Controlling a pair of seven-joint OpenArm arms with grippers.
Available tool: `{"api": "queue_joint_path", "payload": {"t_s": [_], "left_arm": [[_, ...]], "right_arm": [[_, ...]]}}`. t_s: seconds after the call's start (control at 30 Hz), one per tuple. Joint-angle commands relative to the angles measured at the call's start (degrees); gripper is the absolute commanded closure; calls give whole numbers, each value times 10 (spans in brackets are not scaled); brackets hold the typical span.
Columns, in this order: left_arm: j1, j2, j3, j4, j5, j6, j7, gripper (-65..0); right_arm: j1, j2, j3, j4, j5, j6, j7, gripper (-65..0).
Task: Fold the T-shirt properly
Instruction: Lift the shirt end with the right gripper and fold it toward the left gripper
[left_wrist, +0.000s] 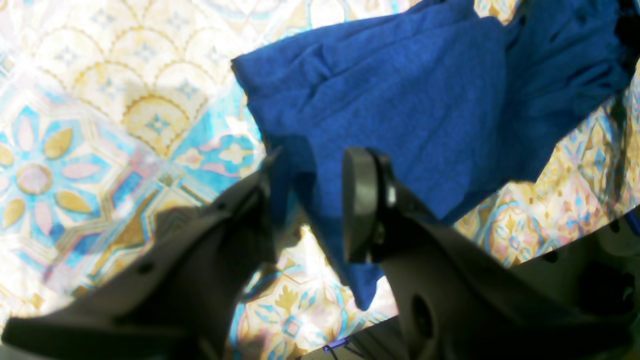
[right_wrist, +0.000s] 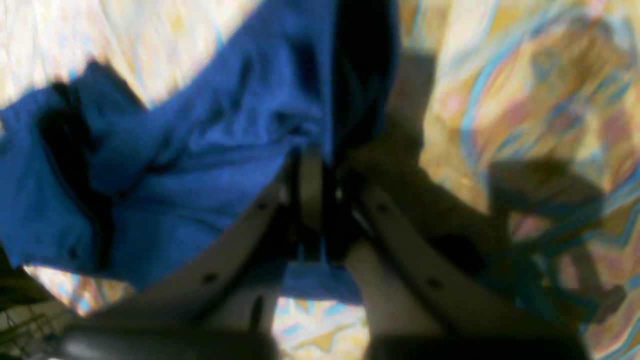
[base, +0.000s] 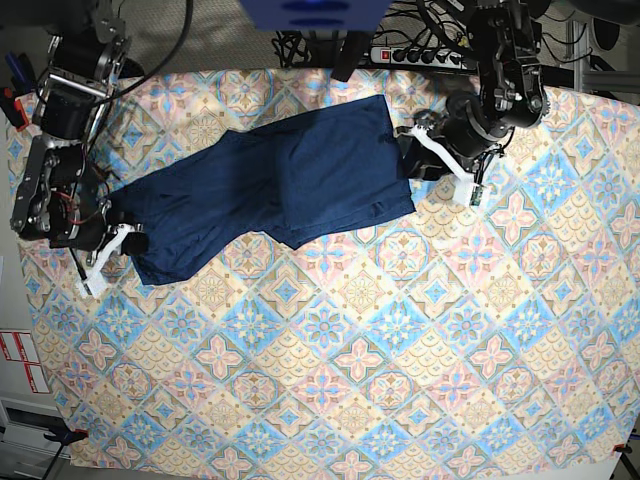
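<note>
The T-shirt (base: 280, 190), plain dark navy, lies spread across the far-left part of the patterned tablecloth (base: 400, 350). My left gripper (base: 412, 150) is at the shirt's right edge. In the left wrist view the left gripper (left_wrist: 312, 200) has its jaws partly apart, with nothing between them and a corner of the T-shirt lying below. My right gripper (base: 128, 240) is at the shirt's left end. In the blurred right wrist view the right gripper (right_wrist: 320, 170) has its jaws pressed together on an edge of the T-shirt (right_wrist: 200, 150).
A power strip (base: 420, 55) and cables lie past the table's far edge. The tablecloth stretches bare toward the near and right sides of the base view. The arm bases stand at the far left and far right corners.
</note>
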Motion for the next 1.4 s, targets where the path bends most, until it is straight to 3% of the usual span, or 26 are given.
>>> {"api": "queue_joint_path", "payload": {"t_s": [0.0,0.23,0.37,0.57,0.8,1.03,1.37], "left_arm": [[0,-1,-1,9,-9,-2,-8,-167],[2,-1,-3,9,-9,-2,-8,-167],[2,-1,-3,9,-9,-2,-8,-167],[2,8,-3,9,-8,-2,-8,-166],[3,10,-37,9,-8,-2,-7,-166],[12,9,-56,9,-8,-2,-7,-166],[12,9,-55,8,-8,-2,-7,-166]], "right_arm": [[14,11,3,14,9,1,-1,-5],[-35,2,-2,115,12,1,-41,-5],[-76,-30,-38,209,21,1,-45,-5],[-113,-64,-117,303,92,1,-41,-5],[-119,-128,-183,346,94,1,-44,-5],[-144,-164,-249,381,93,1,-44,-4],[-119,-164,-329,376,93,1,-57,-7]]}}
